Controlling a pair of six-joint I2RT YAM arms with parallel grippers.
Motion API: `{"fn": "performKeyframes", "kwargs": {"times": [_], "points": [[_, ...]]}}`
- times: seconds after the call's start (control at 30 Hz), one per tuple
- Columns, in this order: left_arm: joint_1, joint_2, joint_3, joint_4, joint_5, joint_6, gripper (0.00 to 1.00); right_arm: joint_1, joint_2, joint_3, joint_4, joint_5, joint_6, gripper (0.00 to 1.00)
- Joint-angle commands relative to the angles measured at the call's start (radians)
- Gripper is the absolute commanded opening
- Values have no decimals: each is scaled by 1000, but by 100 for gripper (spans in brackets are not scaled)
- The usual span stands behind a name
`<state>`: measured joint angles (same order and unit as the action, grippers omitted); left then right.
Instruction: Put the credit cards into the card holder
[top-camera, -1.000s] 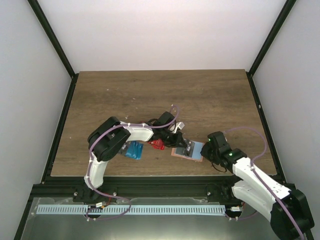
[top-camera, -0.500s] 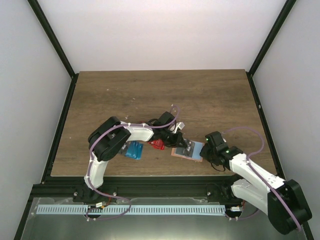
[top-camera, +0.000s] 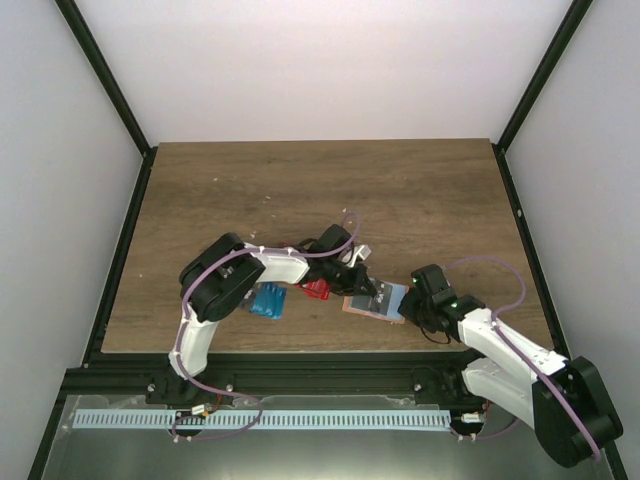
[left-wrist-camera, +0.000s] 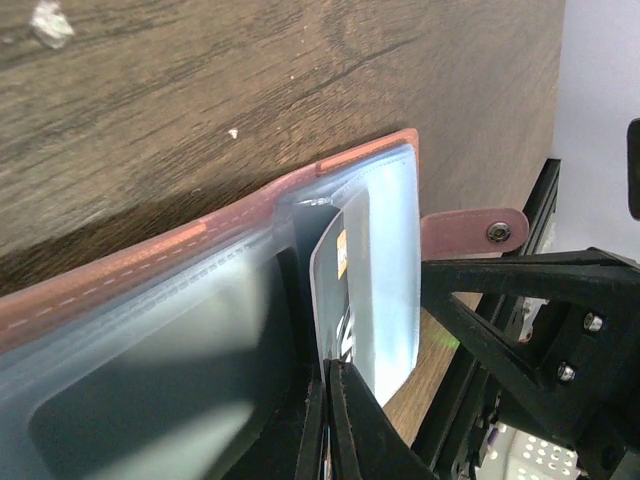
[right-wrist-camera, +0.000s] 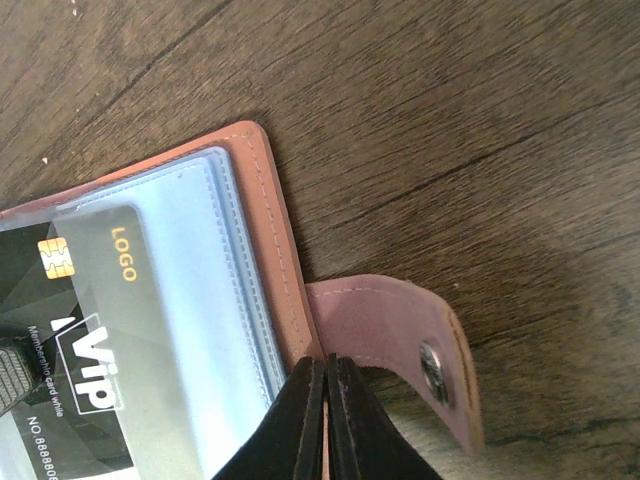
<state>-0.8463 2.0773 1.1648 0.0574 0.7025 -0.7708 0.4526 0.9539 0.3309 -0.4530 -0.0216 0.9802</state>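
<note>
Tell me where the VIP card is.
Right wrist view, lower left: the dark VIP card lies against the clear sleeves of the open card holder, pinched by the left pincer.

The table (right-wrist-camera: 450, 120) is matt brown wood with a visible grain. The card holder (right-wrist-camera: 272, 230) looks like smooth tan-pink leather with stitched edges, its inner sleeves (right-wrist-camera: 215, 300) clear shiny plastic and its snap (right-wrist-camera: 433, 362) dull metal. The dark card (right-wrist-camera: 100, 300) is glossy plastic.
</note>
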Motion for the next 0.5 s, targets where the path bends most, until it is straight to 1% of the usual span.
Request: {"fn": "performKeyframes", "kwargs": {"times": [0.0,0.47], "points": [[-20,44,10,2,-21,-22,4,-3,-11,-7,28,-33,-4,5],[-42,72,28,30,-25,-52,4,-3,-27,-13,28,-28,-3,5]]}}
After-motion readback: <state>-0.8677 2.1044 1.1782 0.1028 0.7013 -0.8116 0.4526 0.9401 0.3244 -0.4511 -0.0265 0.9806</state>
